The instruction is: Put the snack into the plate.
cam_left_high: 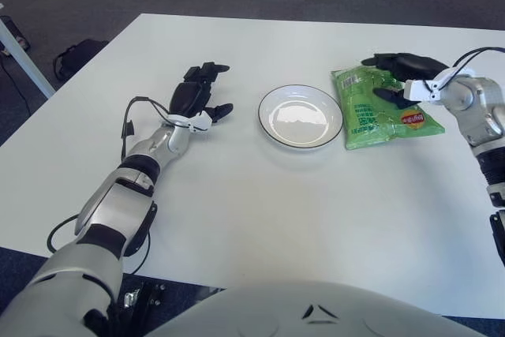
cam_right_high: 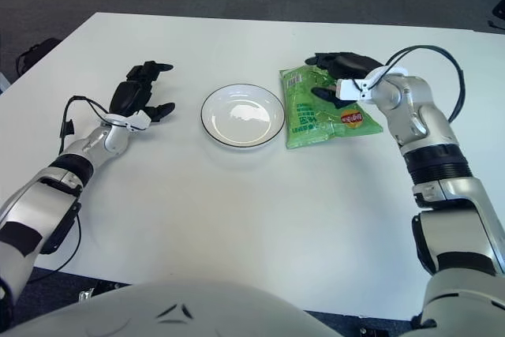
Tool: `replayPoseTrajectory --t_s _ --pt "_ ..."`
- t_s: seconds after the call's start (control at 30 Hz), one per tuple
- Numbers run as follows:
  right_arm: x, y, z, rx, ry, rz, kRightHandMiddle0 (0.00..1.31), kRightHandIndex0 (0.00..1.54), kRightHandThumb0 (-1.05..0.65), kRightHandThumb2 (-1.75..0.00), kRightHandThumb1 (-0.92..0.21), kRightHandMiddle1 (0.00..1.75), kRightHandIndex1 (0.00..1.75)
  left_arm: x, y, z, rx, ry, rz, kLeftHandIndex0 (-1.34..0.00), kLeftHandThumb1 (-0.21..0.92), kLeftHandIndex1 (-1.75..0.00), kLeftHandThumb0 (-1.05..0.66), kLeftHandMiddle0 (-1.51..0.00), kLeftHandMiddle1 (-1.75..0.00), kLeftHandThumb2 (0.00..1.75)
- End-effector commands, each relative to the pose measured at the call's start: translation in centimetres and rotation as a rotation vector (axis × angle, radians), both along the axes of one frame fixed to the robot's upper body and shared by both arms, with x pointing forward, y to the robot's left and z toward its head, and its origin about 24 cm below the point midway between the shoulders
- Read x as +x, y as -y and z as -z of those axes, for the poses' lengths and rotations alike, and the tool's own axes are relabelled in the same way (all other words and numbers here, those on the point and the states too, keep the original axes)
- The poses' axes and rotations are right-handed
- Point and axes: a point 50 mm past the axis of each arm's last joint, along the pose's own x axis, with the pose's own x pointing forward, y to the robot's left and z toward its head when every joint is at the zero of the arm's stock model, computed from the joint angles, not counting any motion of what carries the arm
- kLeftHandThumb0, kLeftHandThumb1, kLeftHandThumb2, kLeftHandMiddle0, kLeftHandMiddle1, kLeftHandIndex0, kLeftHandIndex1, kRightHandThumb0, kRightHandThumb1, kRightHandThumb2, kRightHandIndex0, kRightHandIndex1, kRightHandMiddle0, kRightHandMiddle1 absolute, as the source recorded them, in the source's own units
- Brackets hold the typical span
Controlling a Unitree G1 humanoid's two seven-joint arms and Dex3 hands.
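A green snack bag (cam_left_high: 371,112) lies flat on the white table, just right of a white plate with a dark rim (cam_left_high: 263,120). The plate holds nothing. My right hand (cam_left_high: 377,76) is at the bag's far right corner. Its long fingers (cam_left_high: 394,61) reach along the bag's far edge and the thumb (cam_left_high: 390,96) lies on the bag's top face. The fingers look spread, not closed on the bag. My left hand (cam_left_high: 217,88) shows left of the plate with its fingers relaxed and nothing in it.
The white table (cam_left_high: 316,211) stretches wide in front of the plate and bag. A dark bag (cam_left_high: 79,57) lies on the floor beyond the table's left edge, next to a white leg (cam_left_high: 24,61). A black cable (cam_right_high: 442,57) loops at my right wrist.
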Motion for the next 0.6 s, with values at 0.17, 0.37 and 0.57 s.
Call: replayPoseTrajectory --t_s 0.17,0.37,0.57 --pt "-0.6 -0.2 4.8 0.027 -0.163 0.007 0.00 0.00 -1.05 -1.13 -0.92 0.40 0.00 -2.2 0.1 3.7 0.020 -0.088 -0.017 -0.01 0.81 -1.39 -0.47 -0.24 -0.90 0.87" --pt "-1.6 0.3 6.4 0.042 -0.259 0.017 0.00 0.00 -1.05 -1.16 -0.92 0.47 0.00 -2.3 0.1 3.5 0.013 -0.066 -0.007 -0.03 0.81 -1.43 -0.45 -0.23 -0.94 0.89" --pt "-2.0 0.7 7.2 0.001 -0.339 0.021 0.00 0.00 -1.05 -1.18 -0.92 0.52 0.00 -2.5 0.4 3.4 -0.004 -0.047 0.003 -0.04 0.83 -1.46 -0.46 -0.24 -0.99 0.90"
